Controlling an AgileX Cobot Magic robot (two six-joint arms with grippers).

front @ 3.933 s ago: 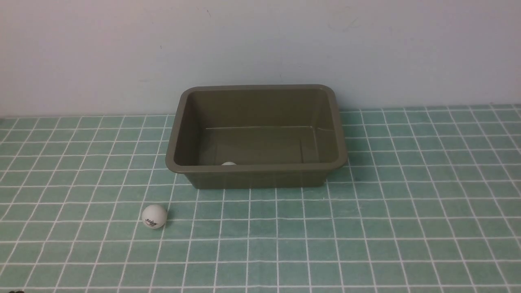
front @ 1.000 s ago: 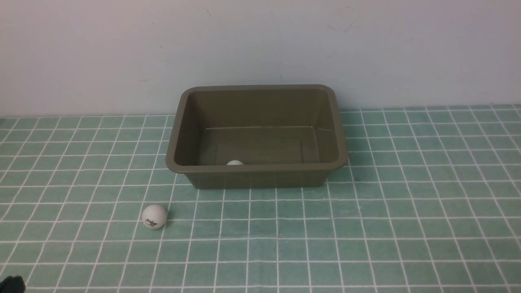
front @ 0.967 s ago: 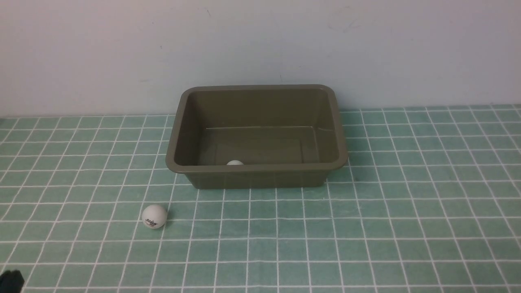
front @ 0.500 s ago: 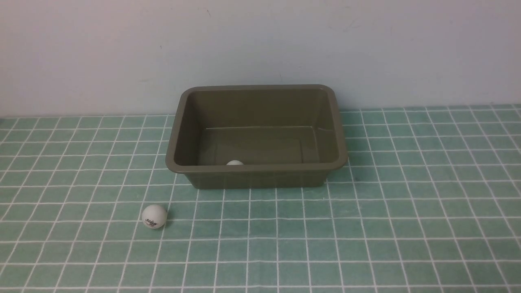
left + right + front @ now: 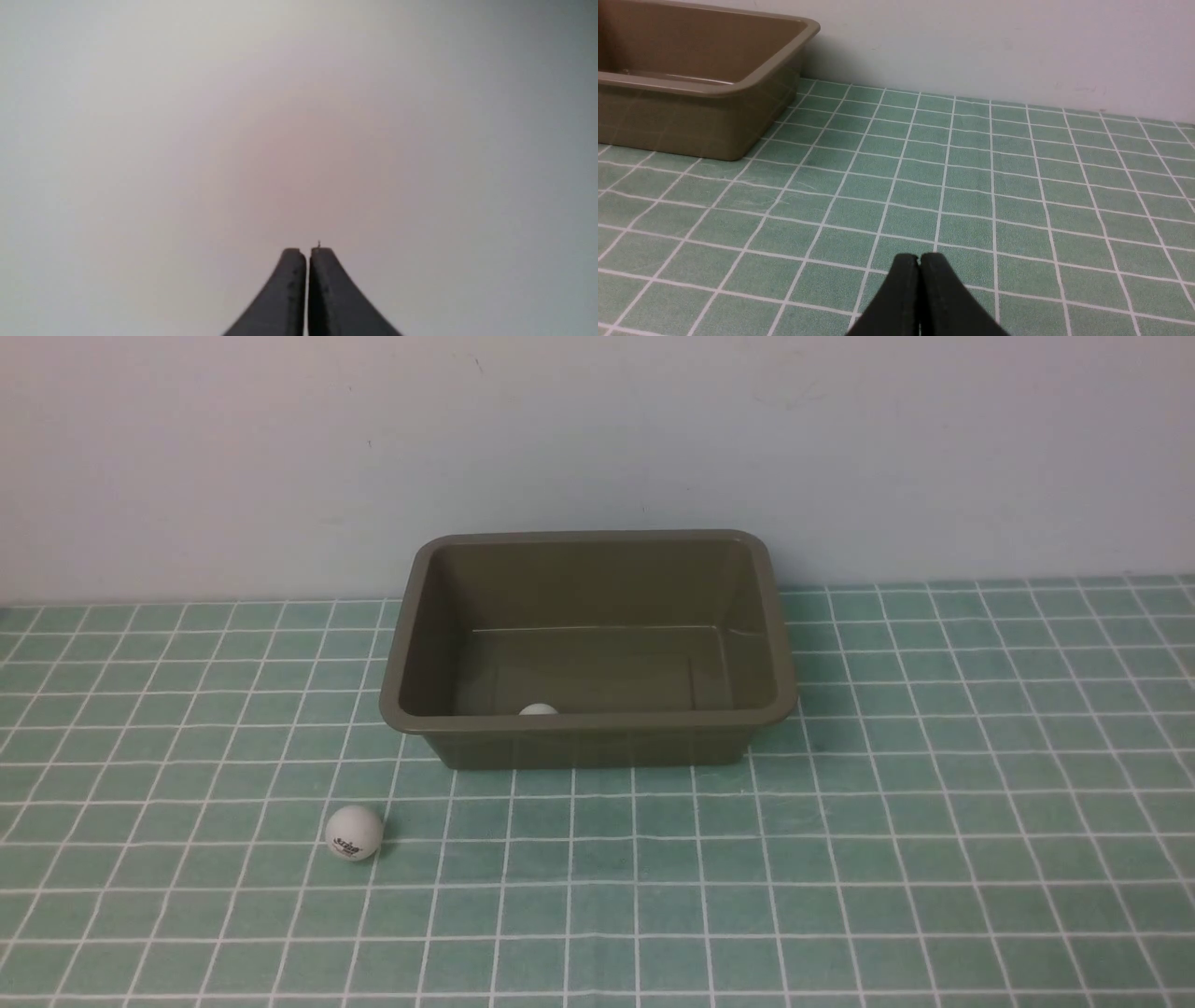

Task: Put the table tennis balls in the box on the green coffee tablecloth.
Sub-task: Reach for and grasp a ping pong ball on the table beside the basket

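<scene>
The olive-brown box (image 5: 588,728) stands on the green coffee tablecloth (image 5: 840,859) against the wall. One white table tennis ball (image 5: 538,709) lies inside it, just peeking over the near rim. A second table tennis ball (image 5: 354,833) with a printed logo rests on the cloth, in front of the box and to its left. Neither gripper shows in the front view. My left gripper (image 5: 307,250) is shut and empty, facing only a blank pale surface. My right gripper (image 5: 919,256) is shut and empty, low over the cloth, with the box (image 5: 691,121) off to one side.
A plain pale wall (image 5: 597,439) runs along the back edge of the cloth, right behind the box. Nothing else stands on the cloth.
A dark bit of the left arm at the front view's bottom left corner has gone out of view. The ball in the box has rolled slightly right; the other ball and the box have not moved.
</scene>
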